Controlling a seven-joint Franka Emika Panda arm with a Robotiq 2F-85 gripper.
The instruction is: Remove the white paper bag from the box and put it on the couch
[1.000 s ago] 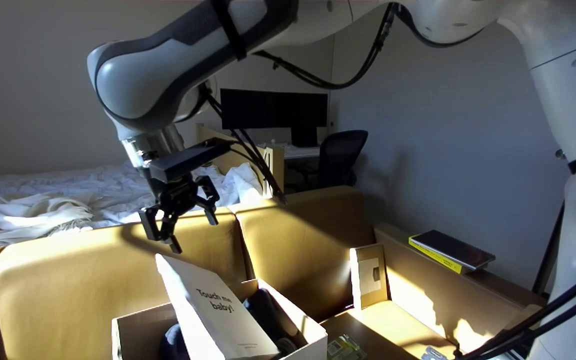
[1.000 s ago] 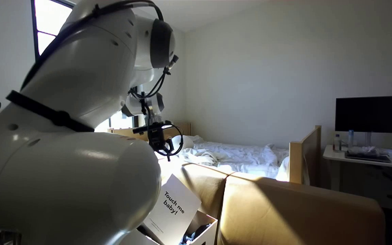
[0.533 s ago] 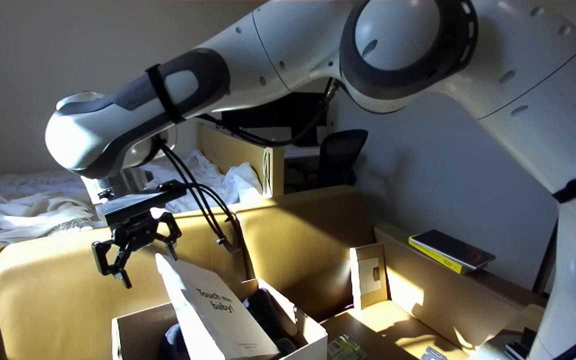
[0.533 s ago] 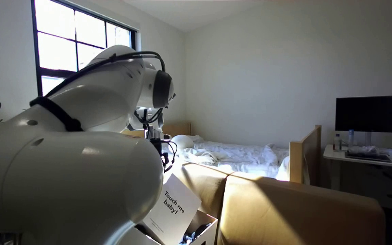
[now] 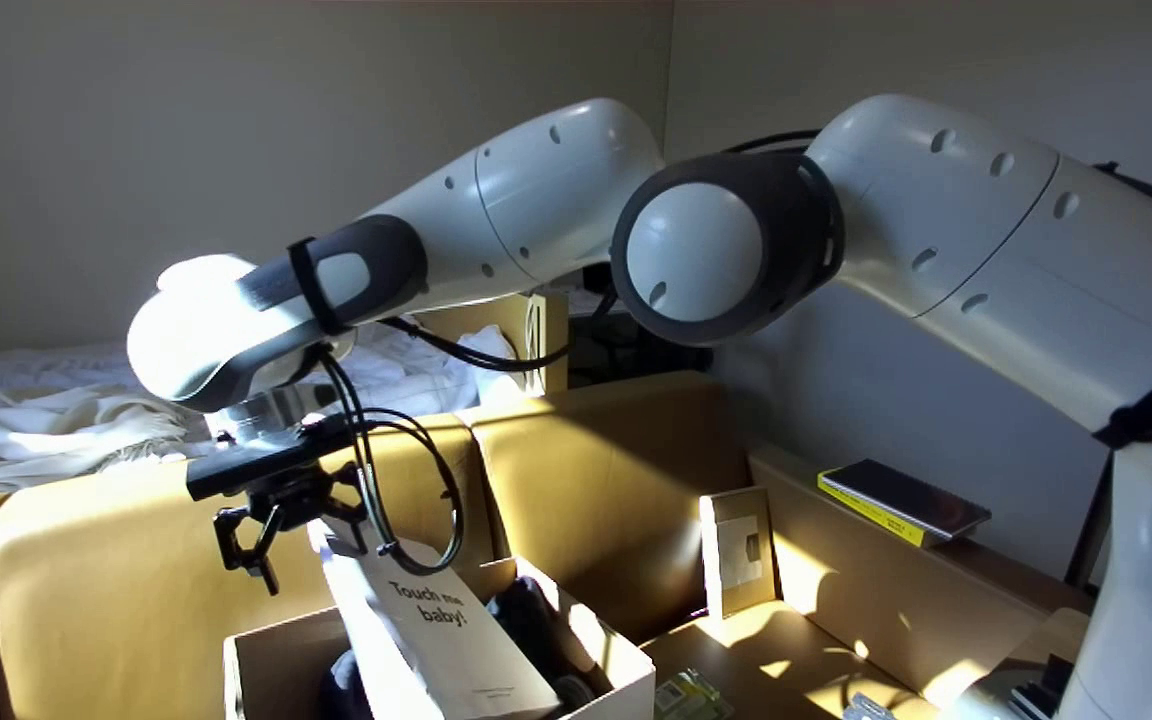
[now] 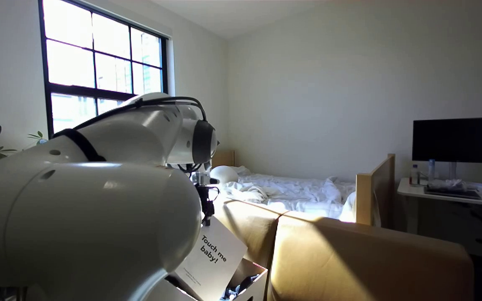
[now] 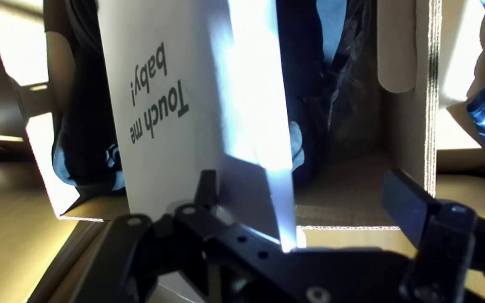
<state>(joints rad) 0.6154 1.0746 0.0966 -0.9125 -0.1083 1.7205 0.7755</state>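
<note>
Hand (image 5: 315, 565) now lower, jaws apart, abt straddling top of white paper bag (image 5: 448, 640); bag's still in cardboard box (image 5: 281, 650), prob ready to grip

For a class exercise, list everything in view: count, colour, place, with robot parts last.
couch: one, tan, central
box: one, brown, before couch back
dark items: several, blue and black, in box
white paper bag: one, white, tilted in box
packet: one, green, beside box
panel: one, tan and white, on couch
books: count unclear, black and yellow, on couch armrest
bed: one, tan, behind couch
bedding: count unclear, white, on bed
desk: one, white, past bed
monitor: one, black, on desk
clutter: count unclear, mixed, on desk
window: one, black-framed, left in an exterior view
robot arm: one, white, over couch
gripper: one, black, open, at bag's top
</note>
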